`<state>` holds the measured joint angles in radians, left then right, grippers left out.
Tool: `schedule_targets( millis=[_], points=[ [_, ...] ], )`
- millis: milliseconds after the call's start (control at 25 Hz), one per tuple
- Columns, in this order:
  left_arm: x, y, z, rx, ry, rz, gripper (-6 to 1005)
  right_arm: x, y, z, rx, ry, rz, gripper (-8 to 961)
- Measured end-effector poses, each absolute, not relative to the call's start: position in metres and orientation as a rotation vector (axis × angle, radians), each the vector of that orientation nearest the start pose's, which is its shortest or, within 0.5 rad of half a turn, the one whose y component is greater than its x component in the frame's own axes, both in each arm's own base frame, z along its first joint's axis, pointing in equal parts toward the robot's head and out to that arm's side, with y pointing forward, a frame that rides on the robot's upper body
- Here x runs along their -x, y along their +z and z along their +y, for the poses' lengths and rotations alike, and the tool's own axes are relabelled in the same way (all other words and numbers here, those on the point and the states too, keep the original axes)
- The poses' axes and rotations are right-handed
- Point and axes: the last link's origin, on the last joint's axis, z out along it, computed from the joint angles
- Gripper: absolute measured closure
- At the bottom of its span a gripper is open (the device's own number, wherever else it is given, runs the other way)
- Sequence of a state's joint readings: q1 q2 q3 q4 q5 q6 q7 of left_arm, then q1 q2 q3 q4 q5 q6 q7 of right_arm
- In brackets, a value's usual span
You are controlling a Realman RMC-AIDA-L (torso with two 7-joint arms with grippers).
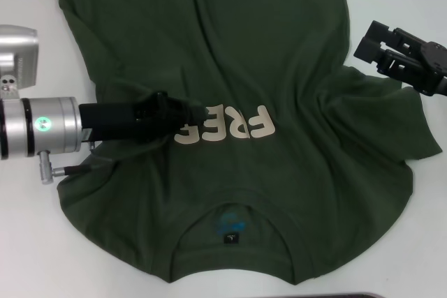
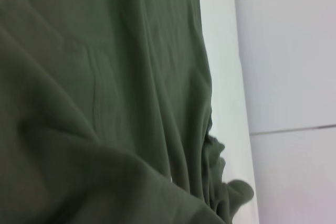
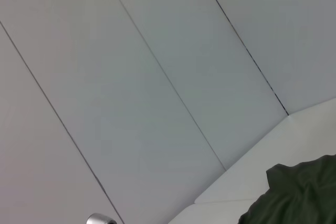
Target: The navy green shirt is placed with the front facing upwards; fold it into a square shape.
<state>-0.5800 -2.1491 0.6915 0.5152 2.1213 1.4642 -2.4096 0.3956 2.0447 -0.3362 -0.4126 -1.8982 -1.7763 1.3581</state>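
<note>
The navy green shirt lies spread face-up on the white table, collar nearest the robot and the hem running off the far side. The cream letters on the chest serve as a good marker for everything else.

The left gripper reaches in from the left and sits right at the left end of those letters, covering the last of them. Its dark fingers lie low over the cloth, and the left sleeve looks drawn inward toward the letters, bunched under and around the arm. Whether the claw is clamped on fabric or merely resting on it I cannot tell; the left wrist view shows only draped green cloth close up.

The right gripper hangs off to the right of the letters and farther from the robot, above the table just past the shirt's edge near the rumpled right sleeve. Its two fingers stand apart, holding nothing.

To my eye this is the first side fold: the left sleeve being carried in across the chest. Next, I would judge, the left claw must lay that fold flat beside the letters and let go, and the right one must come down on the right sleeve to fold it inward likewise.
</note>
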Motion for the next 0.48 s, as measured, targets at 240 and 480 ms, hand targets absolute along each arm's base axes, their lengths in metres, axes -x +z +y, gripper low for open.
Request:
schedule_targets(
  millis=[240,480],
  points=[
    [0.259,-0.051,0.312,2.252,-0.827,-2.170,877,-0.303,0.027,0.273,2.330,1.258,0.941,47],
    [0.258,-0.038,0.308,2.297,-0.891,-2.155,683,-0.304,0.029,0.275,2.325,1.253,0.941,47]
  ],
)
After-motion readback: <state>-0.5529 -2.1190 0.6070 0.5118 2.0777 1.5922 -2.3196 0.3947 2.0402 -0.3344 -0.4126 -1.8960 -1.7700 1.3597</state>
